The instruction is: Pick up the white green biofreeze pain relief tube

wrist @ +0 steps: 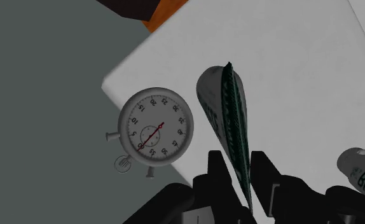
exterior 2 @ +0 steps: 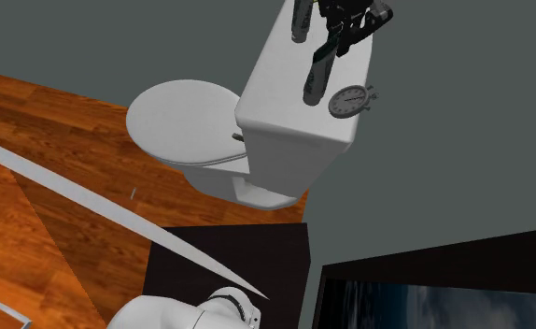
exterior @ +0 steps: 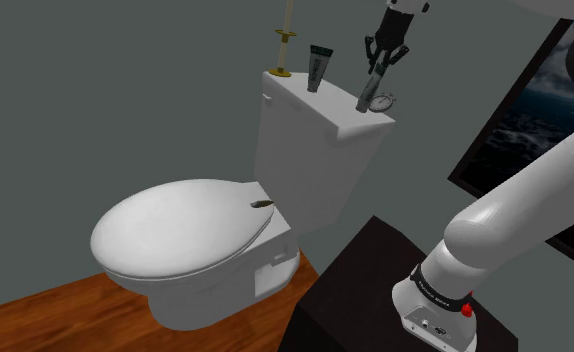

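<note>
Tool (exterior: 380, 62) found open around the white and green tube (exterior: 371, 88), its two black fingers (wrist: 216, 170) on either side of the tube's upper part above the toilet's tank lid (exterior: 315, 100). We note the tube's long axis stands steep but tilted: in the shoulder view the upper end leans to the upper right, and the lower end points down and left at the lid, just beside a round stopwatch (exterior: 382, 100) lying flat near the lid's corner. We cannot tell whether the lower end touches the lid. A second tube (exterior: 320, 67) stands upright further along the lid, apart from the tool.
</note>
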Tool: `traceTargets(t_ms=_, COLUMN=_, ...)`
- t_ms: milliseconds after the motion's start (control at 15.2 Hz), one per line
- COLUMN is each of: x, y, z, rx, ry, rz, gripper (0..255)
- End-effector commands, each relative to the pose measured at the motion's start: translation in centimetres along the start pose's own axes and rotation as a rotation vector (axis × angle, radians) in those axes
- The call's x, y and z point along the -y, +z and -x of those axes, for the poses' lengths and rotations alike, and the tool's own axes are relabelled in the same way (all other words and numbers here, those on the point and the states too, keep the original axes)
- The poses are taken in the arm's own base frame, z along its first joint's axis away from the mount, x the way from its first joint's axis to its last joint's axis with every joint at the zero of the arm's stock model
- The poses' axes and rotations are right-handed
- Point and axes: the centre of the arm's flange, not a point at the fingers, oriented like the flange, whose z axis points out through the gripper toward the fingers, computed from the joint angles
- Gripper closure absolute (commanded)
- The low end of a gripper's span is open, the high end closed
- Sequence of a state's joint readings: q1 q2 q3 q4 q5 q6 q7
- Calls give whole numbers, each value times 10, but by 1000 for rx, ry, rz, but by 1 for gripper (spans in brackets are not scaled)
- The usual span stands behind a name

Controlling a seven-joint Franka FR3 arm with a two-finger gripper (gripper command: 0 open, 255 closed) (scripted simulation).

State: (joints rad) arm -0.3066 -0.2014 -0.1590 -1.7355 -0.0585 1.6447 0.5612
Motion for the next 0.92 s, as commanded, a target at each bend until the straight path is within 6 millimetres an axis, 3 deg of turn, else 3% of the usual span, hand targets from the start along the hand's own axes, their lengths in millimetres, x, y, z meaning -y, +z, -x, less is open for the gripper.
traceTargets(t_ms=0, x=0, y=1, z=0, rx=1, ry=0, rz=1, gripper=255)
traceTargets(t_ms=330, x=1, y=0, z=0, rx=1, ry=0, rz=1, gripper=255)
traceTargets(t_ms=858, x=3, y=-42, z=-4, rx=1, ry=0, rz=1, gripper=255)
